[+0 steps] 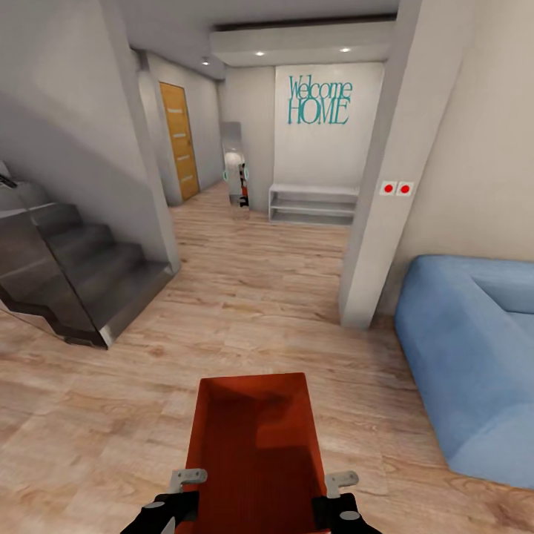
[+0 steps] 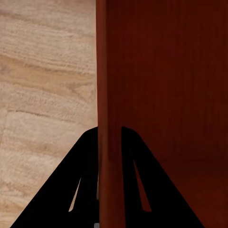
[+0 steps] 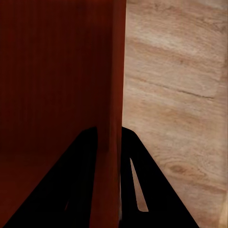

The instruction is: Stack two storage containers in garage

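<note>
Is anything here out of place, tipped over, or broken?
Nothing stands out. The orange-red container is held level and empty above the wood floor, each side wall pinched by the left gripper and right gripper. The blue sofa and stairs look undisturbed.

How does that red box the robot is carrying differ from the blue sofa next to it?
The red box is orange-red, hard-looking and thin-walled; the blue sofa is pale blue, padded and rounded. The box is held up over the wood floor, each side wall pinched by a claw, left claw and right claw, while the sofa rests on that floor. The box looks narrower than the sofa. Both are plain, single-coloured.
</note>
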